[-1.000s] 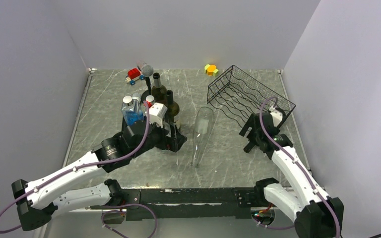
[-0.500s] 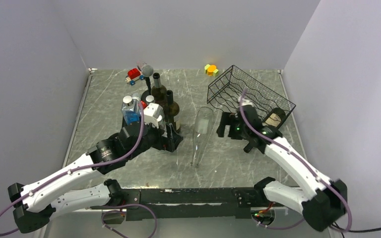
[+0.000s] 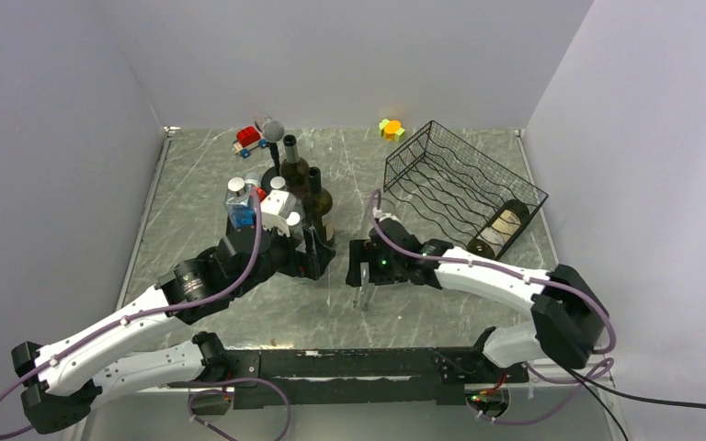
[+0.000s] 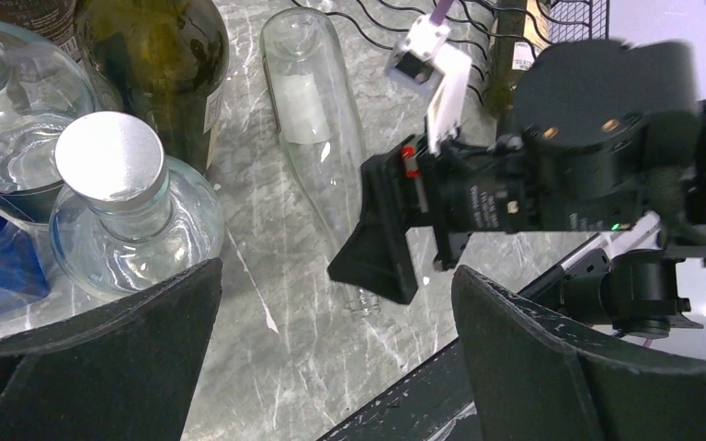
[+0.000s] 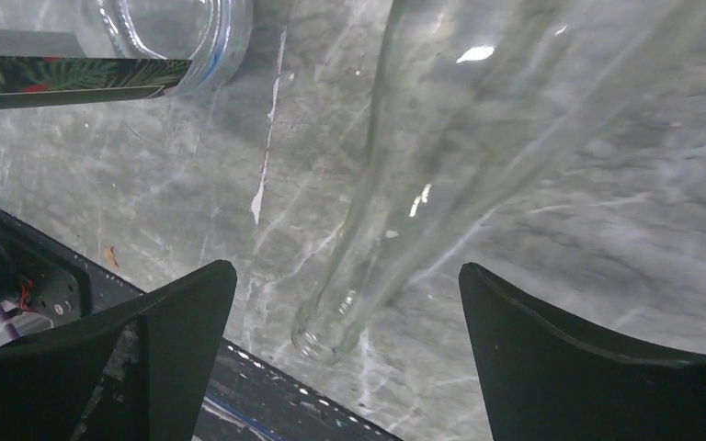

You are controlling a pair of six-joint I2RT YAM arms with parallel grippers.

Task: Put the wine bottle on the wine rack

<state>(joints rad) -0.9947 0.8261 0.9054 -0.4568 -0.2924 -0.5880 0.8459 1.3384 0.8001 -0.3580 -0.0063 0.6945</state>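
The black wire wine rack [image 3: 450, 175] stands at the back right. A dark wine bottle [image 3: 501, 225] with a pale label lies in its near right end. A clear glass bottle [image 3: 377, 234] lies on the table, neck toward me; it also shows in the left wrist view [image 4: 308, 101] and the right wrist view [image 5: 395, 184]. My right gripper [image 3: 360, 271] is open and hovers over that neck [image 5: 347, 268], jaws on either side, not touching. My left gripper [image 3: 317, 262] is open and empty [image 4: 335, 268], just left of the clear bottle.
Two dark wine bottles [image 3: 292, 165] [image 3: 317, 197] stand left of centre. Clear capped bottles [image 4: 110, 165] and a blue box [image 3: 244, 216] crowd beside my left wrist. A red toy car [image 3: 250, 138] and a yellow toy [image 3: 391, 129] sit at the back wall.
My right arm left the rack, with the dark bottle staying in it, and swung left and down over the clear bottle's neck. My left arm shifted only slightly.
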